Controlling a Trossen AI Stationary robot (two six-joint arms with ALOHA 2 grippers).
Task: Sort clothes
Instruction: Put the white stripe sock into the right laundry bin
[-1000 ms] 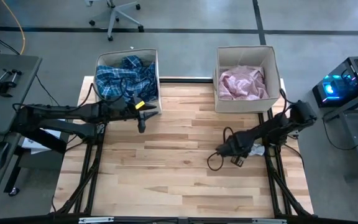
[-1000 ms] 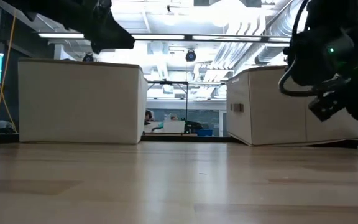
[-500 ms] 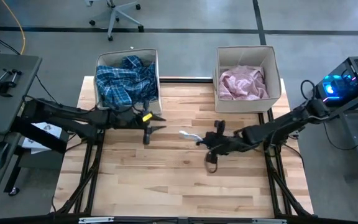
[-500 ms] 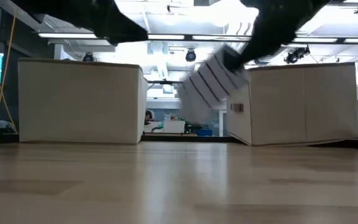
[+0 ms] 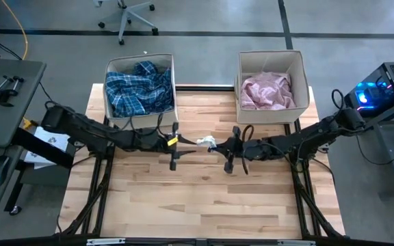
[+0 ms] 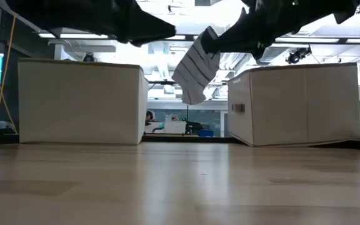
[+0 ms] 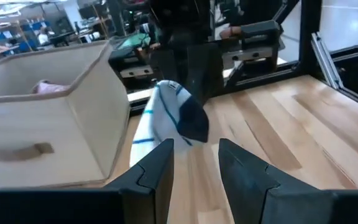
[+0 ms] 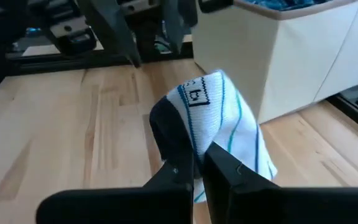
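A white sock with thin teal stripes and a dark navy patch (image 5: 206, 142) hangs in the air over the table's middle. It also shows in the low view (image 6: 195, 70). My right gripper (image 5: 219, 145) reaches in from the table's right and is shut on it. My left gripper (image 5: 183, 142) reaches in from the left. Its fingers are open, and the sock (image 7: 166, 118) hangs just beyond their tips. The blue-white plaid shirt (image 5: 139, 89) lies in the left beige box, and the pale pink garment (image 5: 269, 90) lies in the right one. My right gripper pinches the sock between its two fingers (image 8: 178, 169) at the part beside its dark navy patch (image 8: 197, 149). The fingers lie about level and point toward the table's left. The sock is lifted clear of the table, and its striped length (image 6: 192, 78) hangs slack below the fingers.
The two beige fabric boxes (image 5: 166, 65) (image 5: 299, 68) stand at the table's far edge, left and right. Bare wooden tabletop (image 5: 197, 198) lies under and in front of both grippers. Desks and equipment stand beside the table on both sides.
My right gripper has swung from the table's right edge toward the middle, carrying the striped sock clear of the table. My left gripper has moved from beside the left box toward the table's middle and now faces the sock.
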